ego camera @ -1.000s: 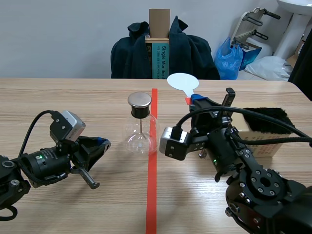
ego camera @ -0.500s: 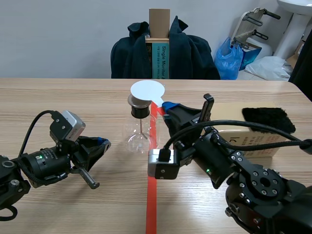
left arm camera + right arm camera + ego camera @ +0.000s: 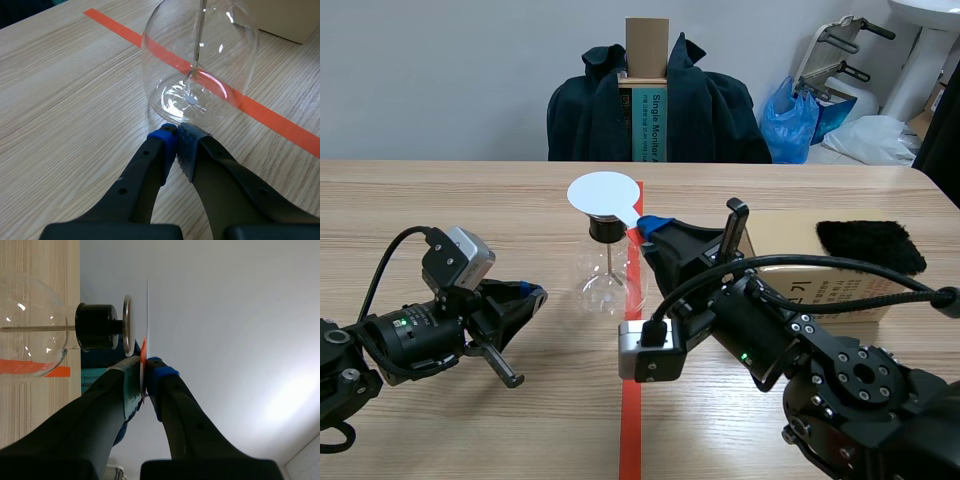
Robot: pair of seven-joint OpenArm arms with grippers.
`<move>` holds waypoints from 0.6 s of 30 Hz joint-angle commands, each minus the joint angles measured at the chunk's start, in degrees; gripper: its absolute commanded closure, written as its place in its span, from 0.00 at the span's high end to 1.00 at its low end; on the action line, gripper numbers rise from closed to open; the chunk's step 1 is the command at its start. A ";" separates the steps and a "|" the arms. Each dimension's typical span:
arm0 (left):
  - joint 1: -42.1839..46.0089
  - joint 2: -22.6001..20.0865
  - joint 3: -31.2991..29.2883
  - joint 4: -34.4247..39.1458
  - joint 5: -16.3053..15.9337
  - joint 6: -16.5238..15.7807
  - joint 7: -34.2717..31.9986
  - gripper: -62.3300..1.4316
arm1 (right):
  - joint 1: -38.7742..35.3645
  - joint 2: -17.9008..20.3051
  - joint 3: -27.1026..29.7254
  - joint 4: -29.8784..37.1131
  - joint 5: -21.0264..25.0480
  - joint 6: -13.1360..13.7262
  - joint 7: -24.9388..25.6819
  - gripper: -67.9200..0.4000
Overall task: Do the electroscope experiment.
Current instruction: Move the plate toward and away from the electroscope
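White disc (image 3: 603,193) is clamped in right gripper (image 3: 145,371), held flat just over the cap (image 3: 127,322) of the electroscope (image 3: 608,275); a slim gap is seen between them. Electroscope stands on counter (image 3: 470,200) by the tape line (image 3: 632,400). Left gripper (image 3: 175,145) is closed empty beside its base.

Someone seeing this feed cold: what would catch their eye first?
The white disc, pinched by its handle in the right gripper, hovering just over the metal cap of the flask mid-table. Next, the left gripper, shut and empty, its tips at the flask's base.
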 commanded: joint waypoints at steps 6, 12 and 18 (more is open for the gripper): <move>-0.17 -0.20 -0.07 1.40 -0.55 -0.09 -0.85 0.07 | 0.83 0.11 0.66 0.83 0.20 -0.85 0.17 0.02; -0.17 -0.20 -0.07 1.40 -0.55 -0.09 -0.85 0.07 | 0.79 0.11 0.66 0.83 0.22 -0.85 -1.60 0.02; -0.15 -0.20 -0.07 1.40 -0.55 -0.09 -0.85 0.07 | 0.68 0.11 0.66 0.83 0.39 -0.83 -7.39 0.02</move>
